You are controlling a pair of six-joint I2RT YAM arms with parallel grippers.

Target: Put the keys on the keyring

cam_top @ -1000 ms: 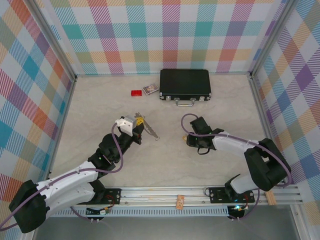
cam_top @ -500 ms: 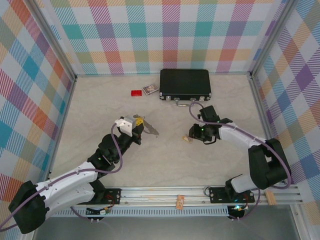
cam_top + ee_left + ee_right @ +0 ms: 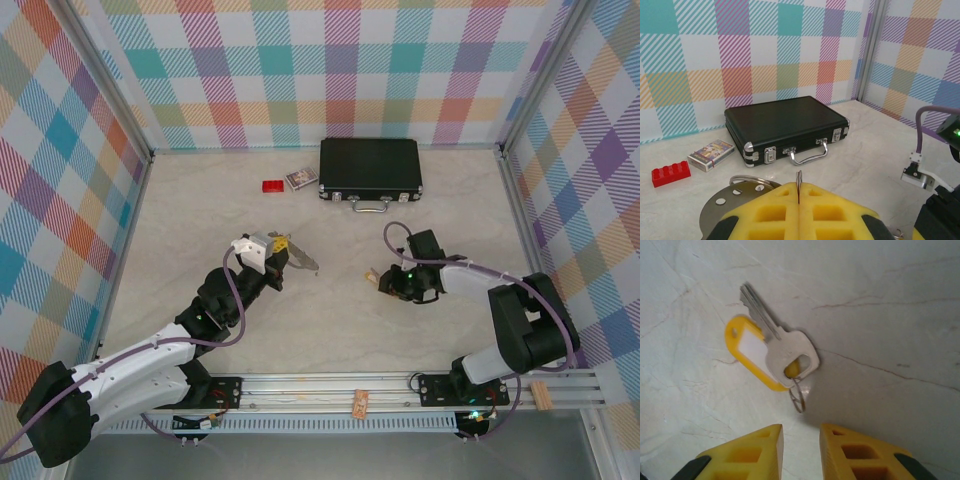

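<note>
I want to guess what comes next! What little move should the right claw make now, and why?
Probably ease the right claw forward and down over the key, then pinch it. The key lies flat on the table just ahead of that claw's parted yellow fingers, not held, while the left claw is shut on the ring.

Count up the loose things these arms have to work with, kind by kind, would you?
black case: 1
red block: 1
small printed box: 1
silver key with a yellow tag: 1
grey keyring, pinched in the left gripper: 1
Total: 5
</note>
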